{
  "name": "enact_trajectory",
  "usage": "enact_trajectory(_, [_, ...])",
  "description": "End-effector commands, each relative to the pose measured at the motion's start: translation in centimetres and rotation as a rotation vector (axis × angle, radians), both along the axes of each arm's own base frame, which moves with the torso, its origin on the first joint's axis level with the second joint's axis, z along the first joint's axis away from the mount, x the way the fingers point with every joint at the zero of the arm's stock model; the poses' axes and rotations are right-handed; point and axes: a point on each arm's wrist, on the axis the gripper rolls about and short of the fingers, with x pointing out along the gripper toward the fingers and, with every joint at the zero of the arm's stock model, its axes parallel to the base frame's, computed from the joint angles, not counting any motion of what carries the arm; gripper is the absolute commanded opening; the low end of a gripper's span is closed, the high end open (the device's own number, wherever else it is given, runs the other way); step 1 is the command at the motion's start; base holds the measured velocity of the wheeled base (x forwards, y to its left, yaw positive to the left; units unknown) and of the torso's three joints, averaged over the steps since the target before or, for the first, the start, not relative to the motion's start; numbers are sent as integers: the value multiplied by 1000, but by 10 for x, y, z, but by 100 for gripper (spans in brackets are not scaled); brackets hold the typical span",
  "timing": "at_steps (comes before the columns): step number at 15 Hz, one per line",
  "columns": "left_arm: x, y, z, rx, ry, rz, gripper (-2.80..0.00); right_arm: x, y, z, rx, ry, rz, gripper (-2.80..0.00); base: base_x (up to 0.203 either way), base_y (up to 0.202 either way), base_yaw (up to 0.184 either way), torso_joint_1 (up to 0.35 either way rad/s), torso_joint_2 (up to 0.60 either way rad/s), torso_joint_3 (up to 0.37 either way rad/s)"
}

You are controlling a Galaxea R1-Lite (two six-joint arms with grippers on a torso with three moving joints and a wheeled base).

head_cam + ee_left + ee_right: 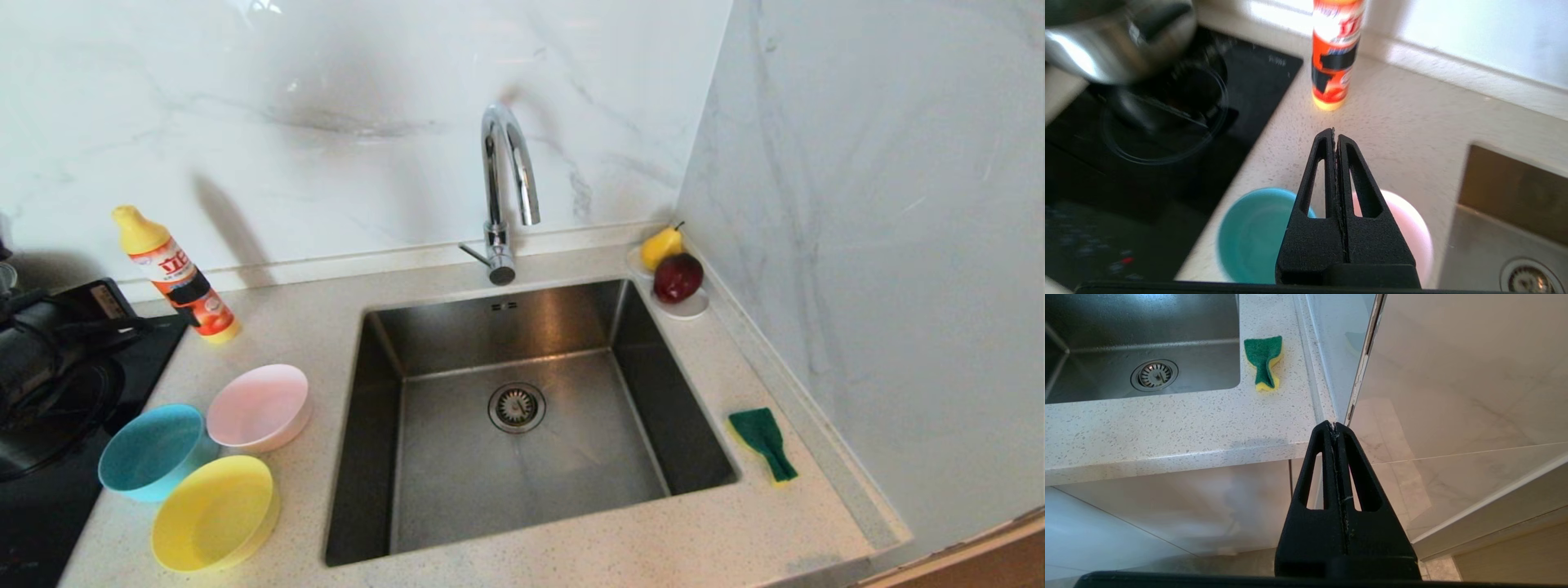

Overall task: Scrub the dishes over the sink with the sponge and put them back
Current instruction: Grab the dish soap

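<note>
Head view: square brushed-steel sink point(522, 457).

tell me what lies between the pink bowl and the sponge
The sink, basin empty apart from its drain strainer, separates pink bowl and sponge in the head view.

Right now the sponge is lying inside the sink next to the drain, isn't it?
No. The sponge lies on the counter to the right of the sink, not inside it near the drain. The head view shows this.
</note>
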Motion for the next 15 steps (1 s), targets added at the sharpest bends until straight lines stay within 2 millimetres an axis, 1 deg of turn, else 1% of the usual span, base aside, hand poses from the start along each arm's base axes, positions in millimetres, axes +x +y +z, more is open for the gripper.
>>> enact_trajectory(1, [30,20,-30,-26,70,34,-280,0,0,0,0,-1,1,-280,0,0,0,0,0,0])
enact_trajectory(3, [43,36,-44,-36,77,57,-280,0,0,0,0,-1,1,-280,0,0,0,0,0,0])
enact_trajectory(4, [48,41,-52,-45,92,54,0,0,0,0,0,-1,1,-280,0,0,0,0,0,0])
enact_trajectory(5, [53,44,-59,-54,101,45,0,0,0,0,0,-1,1,-280,0,0,0,0,0,0])
enact_trajectory(6, [54,45,-61,-59,92,26,0,0,0,0,0,-1,1,-280,0,0,0,0,0,0])
enact_trajectory(9, [52,44,-67,-59,72,4,0,0,0,0,0,-1,1,-280,0,0,0,0,0,0])
enact_trajectory(11, [53,45,-75,-60,75,5,0,0,0,0,0,-1,1,-280,0,0,0,0,0,0])
enact_trajectory(13, [56,47,-91,-70,86,16,0,0,0,0,0,-1,1,-280,0,0,0,0,0,0])
enact_trajectory(15, [67,54,-109,-63,55,31,0,0,0,0,0,-1,1,-280,0,0,0,0,0,0])
